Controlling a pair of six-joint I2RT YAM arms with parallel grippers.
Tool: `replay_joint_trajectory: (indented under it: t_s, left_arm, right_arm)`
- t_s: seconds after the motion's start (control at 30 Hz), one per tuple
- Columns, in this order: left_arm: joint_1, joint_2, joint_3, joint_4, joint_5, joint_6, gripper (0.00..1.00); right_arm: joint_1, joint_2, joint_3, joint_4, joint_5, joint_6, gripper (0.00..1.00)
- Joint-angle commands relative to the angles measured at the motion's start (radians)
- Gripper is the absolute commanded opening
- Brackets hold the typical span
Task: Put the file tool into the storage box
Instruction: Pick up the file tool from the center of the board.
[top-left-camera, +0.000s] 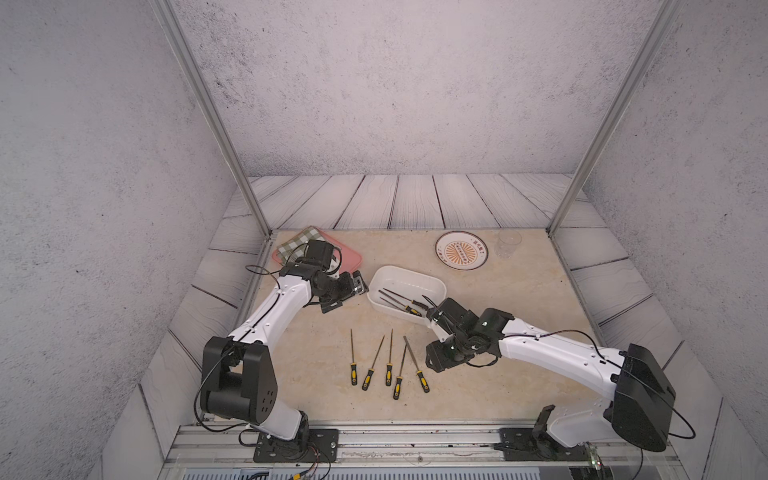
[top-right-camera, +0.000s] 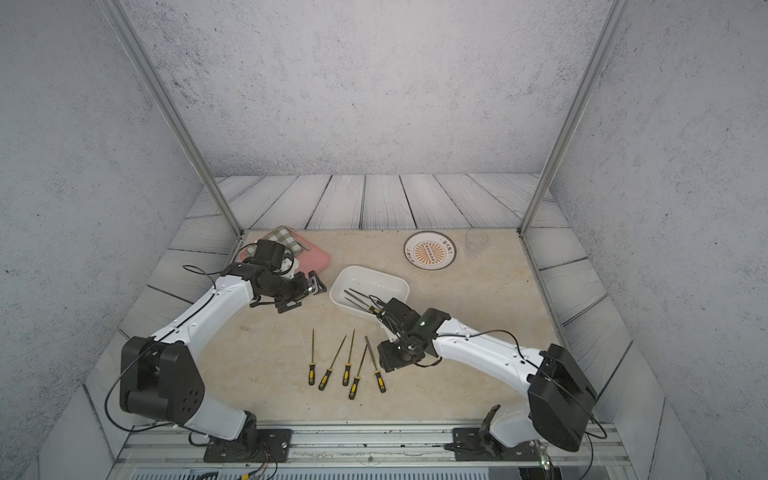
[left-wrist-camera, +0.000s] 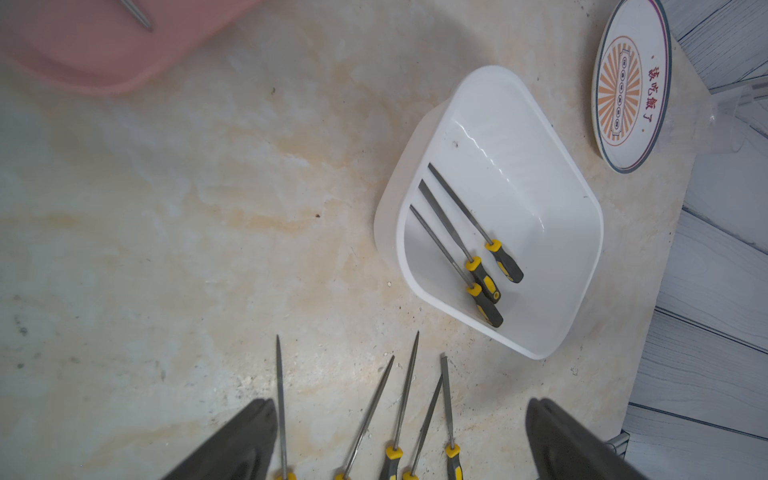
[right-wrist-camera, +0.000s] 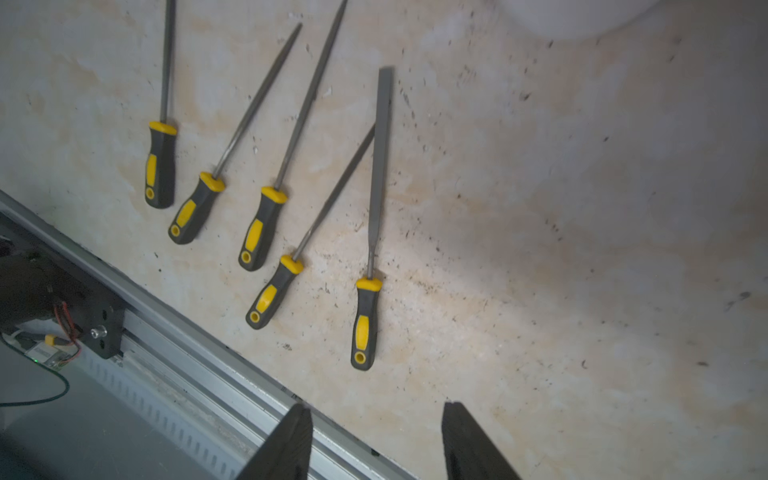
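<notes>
The white storage box (top-left-camera: 432, 284) (left-wrist-camera: 519, 124) stands mid-table, and three yellow-and-black-handled files (left-wrist-camera: 457, 232) (top-left-camera: 401, 301) lie inside it. Several more files (top-left-camera: 388, 361) (right-wrist-camera: 266, 199) lie in a row on the table nearer the front. My right gripper (top-left-camera: 434, 313) (right-wrist-camera: 377, 405) hangs open by the box's near right corner with nothing between its fingers. My left gripper (top-left-camera: 359, 284) (left-wrist-camera: 401, 403) is open and empty just left of the box. Both top views show the box (top-right-camera: 395, 282) and the two grippers.
A pink tray (top-left-camera: 349, 257) with a checked cloth (top-left-camera: 297, 245) lies at the back left, behind the left wrist. An orange-patterned plate (top-left-camera: 461, 250) and a clear glass (top-left-camera: 509, 243) stand at the back right. A metal rail (top-left-camera: 374, 440) runs along the table's front edge.
</notes>
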Motion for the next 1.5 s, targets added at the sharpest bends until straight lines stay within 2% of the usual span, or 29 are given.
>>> replay_joint_trajectory:
  t_s: [0.0, 0.17, 0.6, 0.83, 1.07, 1.47]
  left_arm:
    - [0.004, -0.051, -0.04, -0.009, 0.006, -0.016, 1.0]
    - [0.004, -0.094, -0.09, 0.003, 0.003, -0.026, 1.0]
    - [0.005, -0.073, -0.124, -0.001, -0.011, 0.009, 1.0]
    - [0.01, -0.061, -0.119, 0.006, -0.026, 0.018, 1.0]
    - [0.011, -0.05, -0.111, 0.01, -0.019, 0.016, 1.0]
    - [0.011, -0.052, -0.11, 0.007, -0.018, 0.02, 1.0]
  right_arm:
    - [0.006, -0.033, -0.04, 0.056, -0.028, 0.091, 0.56]
    - [0.024, -0.015, -0.064, 0.061, -0.04, 0.092, 0.55]
    - [0.073, -0.024, -0.136, 0.131, 0.023, 0.199, 0.54]
    - [0.118, 0.039, -0.1, 0.128, 0.052, 0.206, 0.54]
    - [0.152, 0.139, 0.007, 0.079, 0.071, 0.143, 0.54]
    - [0.154, 0.277, 0.096, 0.016, 0.087, 0.088, 0.53]
